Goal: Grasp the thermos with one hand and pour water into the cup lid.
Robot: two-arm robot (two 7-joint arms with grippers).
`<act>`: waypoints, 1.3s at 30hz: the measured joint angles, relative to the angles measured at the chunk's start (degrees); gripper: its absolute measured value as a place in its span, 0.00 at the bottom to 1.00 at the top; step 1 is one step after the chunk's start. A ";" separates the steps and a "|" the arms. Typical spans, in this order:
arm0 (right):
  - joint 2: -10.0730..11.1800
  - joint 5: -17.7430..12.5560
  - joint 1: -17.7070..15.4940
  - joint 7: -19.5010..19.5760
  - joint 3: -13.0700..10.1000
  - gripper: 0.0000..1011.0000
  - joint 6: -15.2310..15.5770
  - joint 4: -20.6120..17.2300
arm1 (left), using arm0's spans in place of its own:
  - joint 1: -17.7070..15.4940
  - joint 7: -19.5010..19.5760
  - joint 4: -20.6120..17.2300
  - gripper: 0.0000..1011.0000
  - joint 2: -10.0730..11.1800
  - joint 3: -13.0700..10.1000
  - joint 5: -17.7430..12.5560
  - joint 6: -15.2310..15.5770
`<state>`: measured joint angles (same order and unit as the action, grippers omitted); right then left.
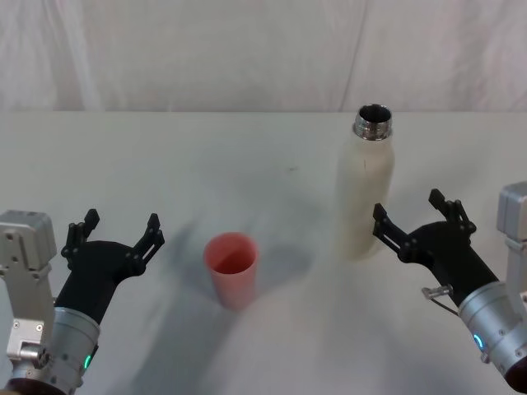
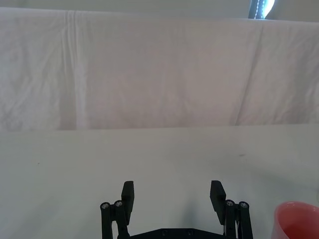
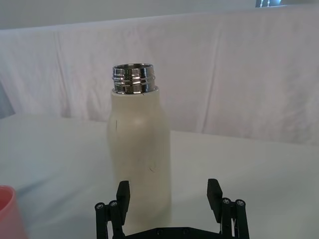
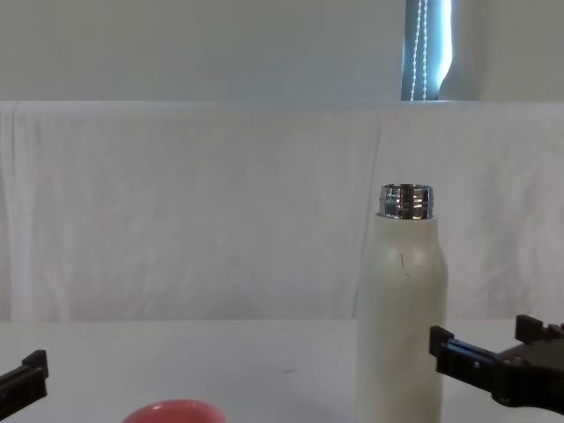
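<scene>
Right black gripper (image 1: 416,219), jaws wide, just beside upright cream-white chrome-necked thermos (image 1: 367,188) (not touching); left gripper (image 1: 118,230) wide, lower left near coral-red cup lid (image 1: 231,268).

The thermos (image 4: 401,326) is seen upright on the white table (image 4: 264,370), right of centre, its chrome neck uncapped. The right gripper (image 4: 483,344) is held just beside the bottle's right flank, its fingers spread (one tip close to the wall, contact not discernible). The pink cup lid (image 4: 173,411) is cut off by the lower edge. A tip of the left gripper (image 4: 22,381) is seen at the lower left.
</scene>
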<state>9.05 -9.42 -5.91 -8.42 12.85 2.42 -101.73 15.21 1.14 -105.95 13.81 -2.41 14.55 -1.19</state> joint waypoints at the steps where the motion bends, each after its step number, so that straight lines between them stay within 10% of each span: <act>1: -0.01 0.22 -0.41 0.16 -0.15 0.99 -0.23 -0.19 | 0.00 0.00 0.00 0.99 0.00 0.00 0.00 0.00; 39: -2.34 6.14 -5.77 1.60 -0.80 0.99 -4.10 -1.60 | 0.00 0.00 0.00 0.99 0.00 0.00 0.00 0.00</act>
<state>6.71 -3.28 -11.67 -6.82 12.05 -1.68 -103.33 15.21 1.14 -105.95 13.81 -2.41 14.54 -1.19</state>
